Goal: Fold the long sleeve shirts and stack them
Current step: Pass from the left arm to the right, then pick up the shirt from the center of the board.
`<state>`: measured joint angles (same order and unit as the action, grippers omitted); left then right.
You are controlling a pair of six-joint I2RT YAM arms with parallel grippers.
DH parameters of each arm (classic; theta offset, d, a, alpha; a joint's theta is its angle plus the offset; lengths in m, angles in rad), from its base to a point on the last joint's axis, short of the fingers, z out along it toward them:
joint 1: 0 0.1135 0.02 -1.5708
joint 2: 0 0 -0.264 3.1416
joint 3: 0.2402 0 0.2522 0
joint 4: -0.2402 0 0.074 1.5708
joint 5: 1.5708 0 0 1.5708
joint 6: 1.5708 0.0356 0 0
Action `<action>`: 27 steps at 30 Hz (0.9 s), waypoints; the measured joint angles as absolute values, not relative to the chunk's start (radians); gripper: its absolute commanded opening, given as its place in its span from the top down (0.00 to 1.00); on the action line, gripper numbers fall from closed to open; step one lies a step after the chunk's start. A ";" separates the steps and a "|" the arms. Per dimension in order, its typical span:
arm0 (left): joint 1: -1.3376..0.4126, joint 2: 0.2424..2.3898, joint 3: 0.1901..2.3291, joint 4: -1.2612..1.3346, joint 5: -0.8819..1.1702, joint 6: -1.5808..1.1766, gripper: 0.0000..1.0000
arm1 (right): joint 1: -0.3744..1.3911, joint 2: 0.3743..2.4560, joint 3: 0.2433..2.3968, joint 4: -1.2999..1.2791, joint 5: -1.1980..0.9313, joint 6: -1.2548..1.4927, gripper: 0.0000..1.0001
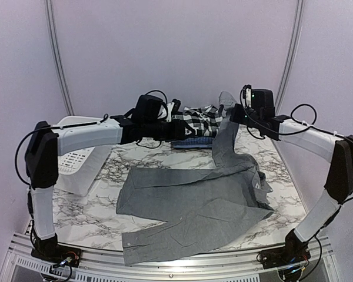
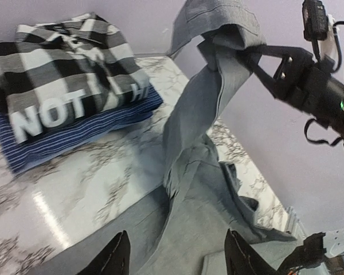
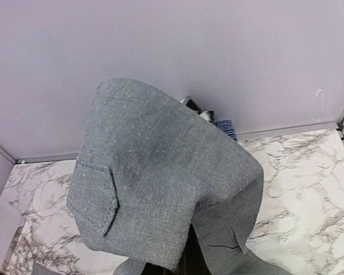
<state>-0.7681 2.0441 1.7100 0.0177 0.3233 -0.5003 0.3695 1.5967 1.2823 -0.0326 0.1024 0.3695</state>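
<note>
At the far right of the worktop (image 1: 82, 211), well above the marble, my right jaws were clamped together on the cuff end of the grey shirt's (image 1: 194, 200) sleeve (image 1: 223, 141). The cloth flopped over them and filled most of my wrist view. My left jaws stood apart with nothing between them, hovering by the shirt's far edge, just in front of the stack of folded shirts (image 2: 63, 86). The shirt's body lay spread at the middle of the worktop, its other sleeve (image 1: 165, 241) along the near edge.

As I judged it, the step was folding the raised sleeve across the body. To do it well I should carry the cuff low and inward and keep the sleeve taut and untwisted. I should also stay clear of the stack behind and let go only once the cloth rested flat.
</note>
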 measured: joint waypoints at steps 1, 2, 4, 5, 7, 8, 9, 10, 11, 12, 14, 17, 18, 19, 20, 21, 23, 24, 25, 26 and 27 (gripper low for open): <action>-0.764 1.987 1.647 0.005 0.283 -0.487 0.45 | 0.354 1.617 1.302 -0.036 0.117 0.370 1.00; -0.760 1.932 1.589 -0.009 0.242 -0.474 0.47 | 0.337 1.640 1.325 -0.042 0.131 0.371 1.00; -0.754 1.837 1.477 -0.034 0.159 -0.449 0.49 | 0.307 1.689 1.372 -0.049 0.155 0.370 1.00; -0.753 1.804 1.429 -0.041 0.121 -0.439 0.51 | 0.296 1.710 1.391 -0.054 0.165 0.371 1.00; -0.751 1.745 1.314 -0.074 0.039 -0.422 0.53 | 0.276 1.752 1.425 -0.063 0.183 0.370 1.00; -0.750 1.732 1.270 -0.091 0.012 -0.418 0.53 | 0.270 1.769 1.436 -0.065 0.190 0.371 1.00; -0.749 1.729 1.224 -0.107 -0.021 -0.412 0.54 | 0.266 1.785 1.449 -0.069 0.196 0.371 1.00; -0.749 1.731 1.184 -0.122 -0.047 -0.409 0.55 | 0.265 1.799 1.459 -0.071 0.199 0.371 1.00; -0.749 1.734 1.150 -0.145 -0.071 -0.406 0.55 | 0.265 1.815 1.472 -0.073 0.206 0.371 1.00; -0.749 1.736 1.127 -0.163 -0.089 -0.404 0.55 | 0.265 1.831 1.486 -0.076 0.213 0.371 1.00; -0.749 1.746 1.096 -0.202 -0.122 -0.399 0.56 | 0.265 1.856 1.510 -0.081 0.226 0.371 1.00; -0.750 1.773 1.096 -0.216 -0.151 -0.391 0.56 | 0.262 1.879 1.530 -0.086 0.237 0.374 1.00; -0.750 1.781 1.097 -0.216 -0.157 -0.387 0.55 | 0.261 1.882 1.532 -0.088 0.238 0.374 1.00; -0.751 1.790 1.099 -0.216 -0.162 -0.382 0.55 | 0.261 1.883 1.534 -0.090 0.238 0.374 1.00; -0.752 1.801 1.102 -0.216 -0.167 -0.379 0.54 | 0.260 1.883 1.535 -0.090 0.238 0.374 1.00; -0.754 1.813 1.105 -0.217 -0.170 -0.375 0.53 | 0.260 1.883 1.535 -0.091 0.238 0.374 1.00; -0.760 1.834 1.116 -0.221 -0.171 -0.369 0.48 | 0.260 1.883 1.538 -0.090 0.238 0.374 1.00; -0.764 1.843 1.120 -0.223 -0.171 -0.365 0.46 | 0.260 1.883 1.538 -0.091 0.238 0.374 1.00; -0.771 1.850 1.123 -0.224 -0.173 -0.360 0.43 | 0.260 1.883 1.538 -0.091 0.238 0.374 1.00; -0.779 1.854 1.126 -0.226 -0.173 -0.356 0.41 | 0.260 1.883 1.539 -0.091 0.238 0.374 1.00; -0.787 1.856 1.127 -0.228 -0.174 -0.352 0.40 | 0.260 1.883 1.540 -0.091 0.238 0.373 1.00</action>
<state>-0.7868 1.8561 1.1275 -0.2283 -0.1741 -0.3519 0.2596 1.8832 1.5402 -0.0906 0.2379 0.3733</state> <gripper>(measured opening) 0.556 0.004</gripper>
